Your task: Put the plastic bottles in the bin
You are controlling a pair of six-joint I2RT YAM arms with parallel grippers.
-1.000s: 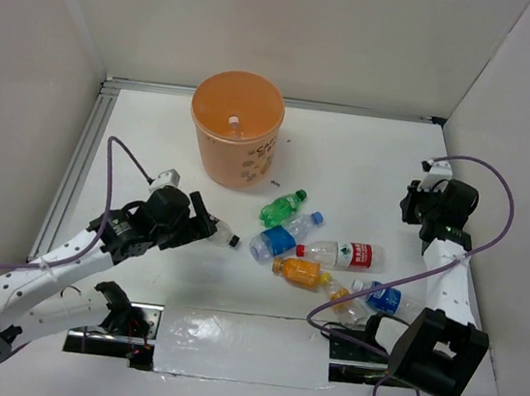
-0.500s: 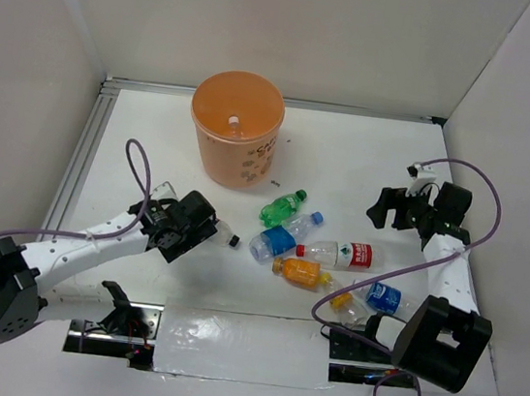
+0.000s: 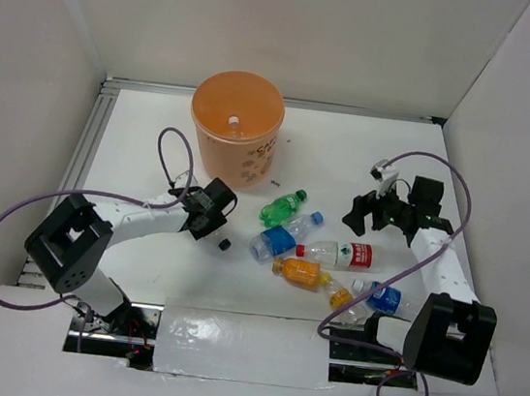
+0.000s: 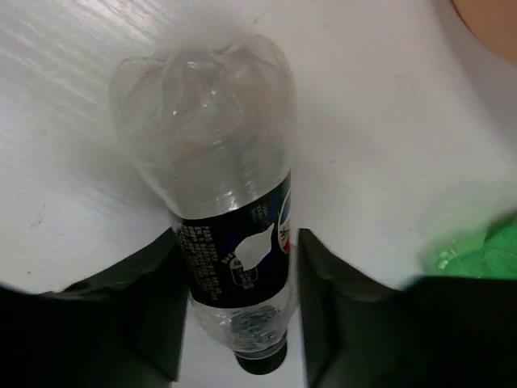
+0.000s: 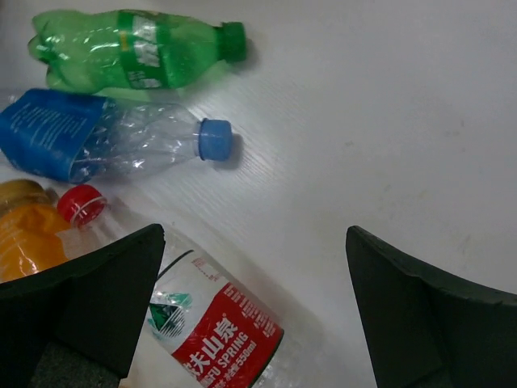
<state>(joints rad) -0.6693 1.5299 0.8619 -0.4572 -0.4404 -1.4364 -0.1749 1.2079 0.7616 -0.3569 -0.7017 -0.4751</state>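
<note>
Two grippers, two different states. Your left gripper (image 4: 238, 267) is clamped on a clear bottle with a dark label (image 4: 230, 234). One finger (image 4: 157, 311) presses each side of the label, the black cap end sits toward the wrist, and the crumpled base points away. You cannot tell from these views whether that bottle rests on the table (image 3: 349, 151) or hangs just above it. The bin (image 3: 235, 126) stands upright near that gripper, just beyond it and not touching it. Your right gripper (image 5: 255, 234) is spread wide and grips nothing. The red-labelled bottle (image 5: 214, 327) lies on its side below the gap, closer to the left finger, and no contact shows. The orange-filled bottle (image 5: 20, 234) lies beside that same finger. Ahead of the fingertips lie the blue-capped bottle (image 5: 121, 141) and, past it, the green bottle (image 5: 129, 48). A blue-labelled bottle (image 3: 384, 298) lies back by the right arm's base.
</note>
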